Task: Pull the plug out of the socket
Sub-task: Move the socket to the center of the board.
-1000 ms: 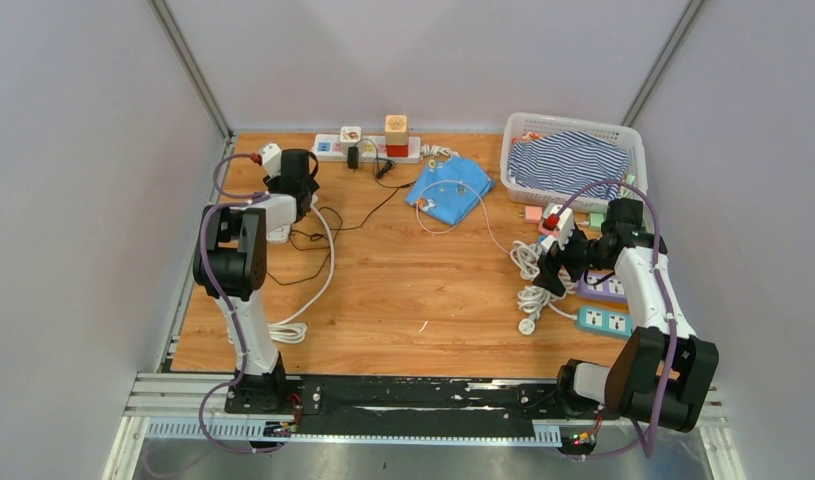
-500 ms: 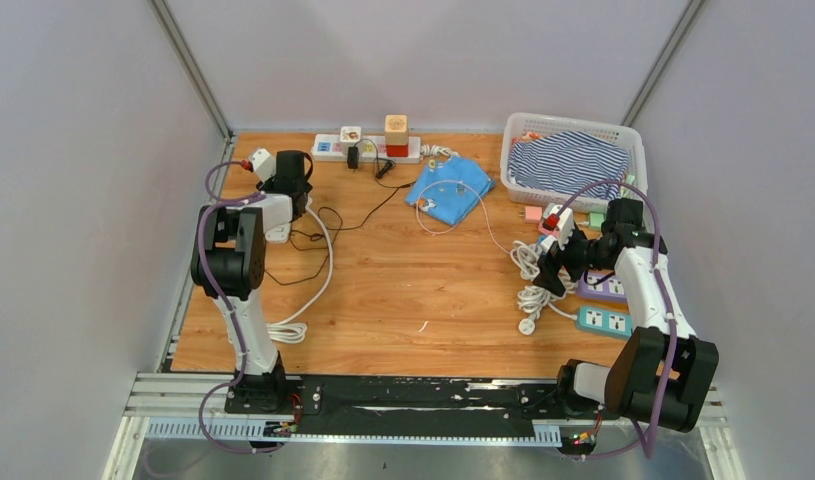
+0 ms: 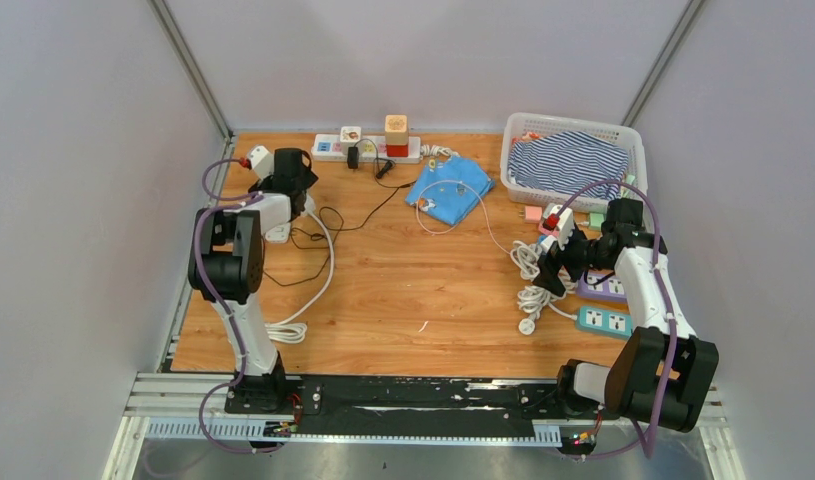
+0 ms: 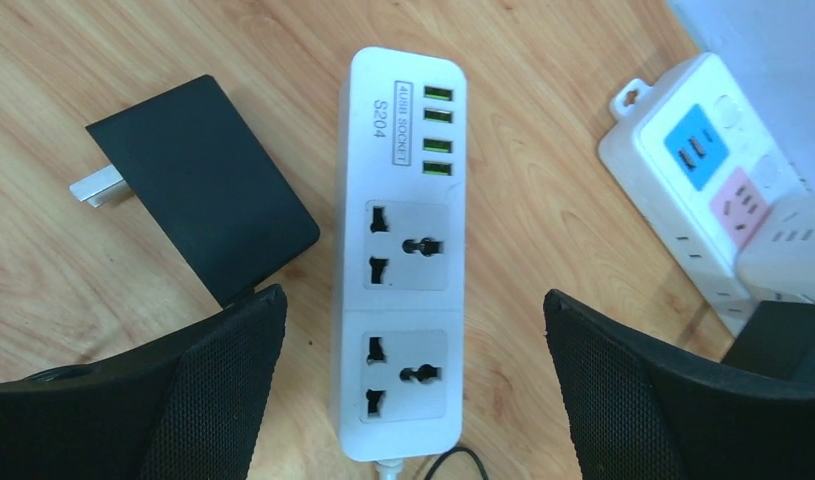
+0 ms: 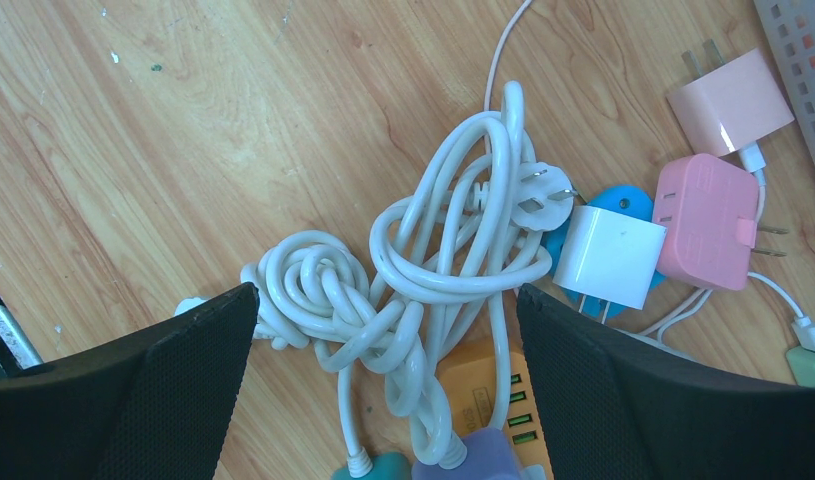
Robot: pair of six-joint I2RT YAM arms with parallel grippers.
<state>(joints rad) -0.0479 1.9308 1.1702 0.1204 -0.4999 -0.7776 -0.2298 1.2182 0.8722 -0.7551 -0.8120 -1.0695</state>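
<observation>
The white socket strip lies on the wooden table in the left wrist view, and both of its outlets are empty. A black plug rests flat on the wood just left of the strip, its metal prongs bare and pointing left. My left gripper hovers over the strip's cord end. It is open, one finger on each side, touching nothing. My right gripper stands open above a tangle of white cable at the right of the table.
A second white strip with blue and pink panels lies along the back edge. A blue cloth and a white basket of striped fabric sit at the back right. Pink chargers and an orange strip crowd the right gripper.
My left gripper has opened wide and let go of the black plug, which now lies beside the strip. The left wrist has shifted slightly back and left. The right arm is still.
</observation>
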